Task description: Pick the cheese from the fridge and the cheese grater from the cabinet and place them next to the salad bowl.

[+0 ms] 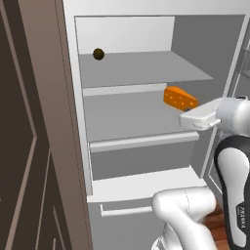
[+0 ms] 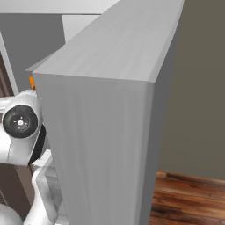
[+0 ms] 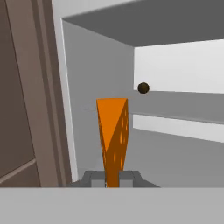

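You are looking into the open fridge (image 1: 146,73), and the gripper (image 3: 113,178) is holding the cheese (image 1: 179,99). In the hand view the two finger tips (image 3: 93,178) are pressing on the narrow end of the orange wedge from both sides, so the hand is closed almost fully, with only the cheese between the tips. In the left base view the cheese is sitting in the air in front of the middle part of the fridge, just past the white end of the arm, and it is not touching any shelf. The small dark brown ball (image 1: 98,53) is lying on the upper shelf, well apart from the cheese, up and to the left. In the right base view the grey fridge door is covering most of the scene, and you are seeing only a small orange edge of the cheese beside it.
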